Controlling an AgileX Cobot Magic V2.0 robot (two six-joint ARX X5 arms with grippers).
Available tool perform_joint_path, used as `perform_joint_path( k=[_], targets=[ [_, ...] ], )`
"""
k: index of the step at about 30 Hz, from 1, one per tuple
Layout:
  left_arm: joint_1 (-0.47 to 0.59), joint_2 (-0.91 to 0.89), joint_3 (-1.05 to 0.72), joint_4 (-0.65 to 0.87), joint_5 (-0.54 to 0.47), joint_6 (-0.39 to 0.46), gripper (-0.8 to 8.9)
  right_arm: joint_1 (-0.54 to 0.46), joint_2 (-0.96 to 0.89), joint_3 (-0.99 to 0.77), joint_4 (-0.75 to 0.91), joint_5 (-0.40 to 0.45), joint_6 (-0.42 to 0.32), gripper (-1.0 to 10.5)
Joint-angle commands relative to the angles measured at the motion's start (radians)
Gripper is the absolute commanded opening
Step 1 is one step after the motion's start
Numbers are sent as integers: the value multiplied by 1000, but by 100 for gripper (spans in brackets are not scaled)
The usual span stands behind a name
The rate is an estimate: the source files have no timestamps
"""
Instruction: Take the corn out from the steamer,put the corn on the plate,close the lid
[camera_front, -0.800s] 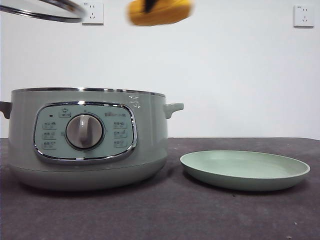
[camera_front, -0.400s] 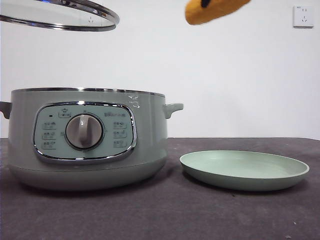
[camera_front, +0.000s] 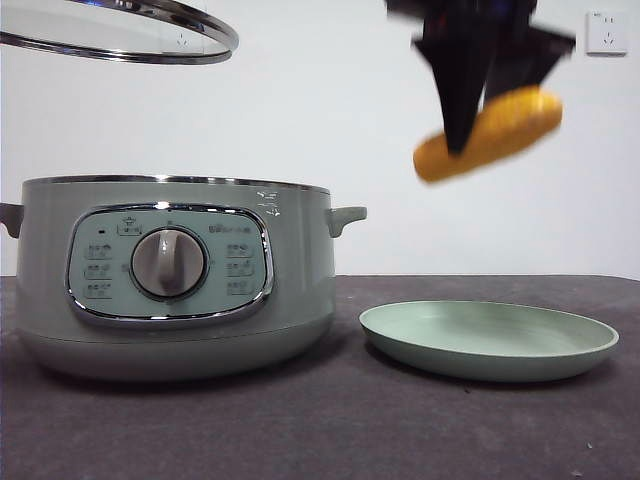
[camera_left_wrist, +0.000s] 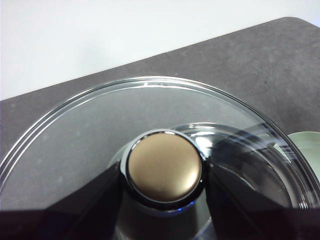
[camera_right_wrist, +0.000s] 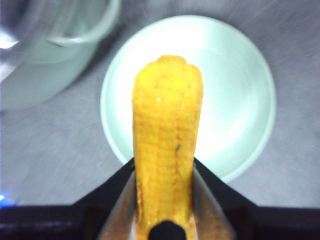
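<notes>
Right gripper: while it hangs in the air above the plate, the right gripper (camera_front: 470, 115) has its two black jaws clamped on the corn (camera_front: 490, 133).
Corn: tilted in the front view, its far end raised toward 2 o'clock; the jaws pinch it near one end, and the rest juts out past them (camera_right_wrist: 167, 145).
Plate: directly below the corn, well apart from it, resting on the dark table (camera_front: 300, 420); plate (camera_front: 490, 340).
Steamer: at 9 o'clock from the plate, just beside it, uncovered; steamer (camera_front: 170, 275).
Left gripper: the left gripper (camera_left_wrist: 162, 200) grips the lid's knob (camera_left_wrist: 164, 169) between its jaws.
Lid: held high above the steamer, slightly tilted; lid (camera_front: 110, 35).
</notes>
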Motion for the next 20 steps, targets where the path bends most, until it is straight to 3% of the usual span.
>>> perform_joint_path(
  k=[1, 6, 10, 17, 20],
  targets=[
    [0, -13, 12, 55, -2, -11, -9, 0, 8, -106, 103, 13, 23, -12],
    [0, -13, 12, 54, -3, -13, -9, 0, 8, -280, 317, 78, 42, -12],
    [0, -13, 12, 53, -2, -13, -9, -1, 8, -401, 474, 80, 45, -12],
    [0, -13, 12, 53, -2, -14, -9, -24, 10, -509, 584, 74, 45, -4],
    [0, -13, 12, 53, -2, -18, -9, -38, 10, -512, 584, 72, 47, 83]
  ],
)
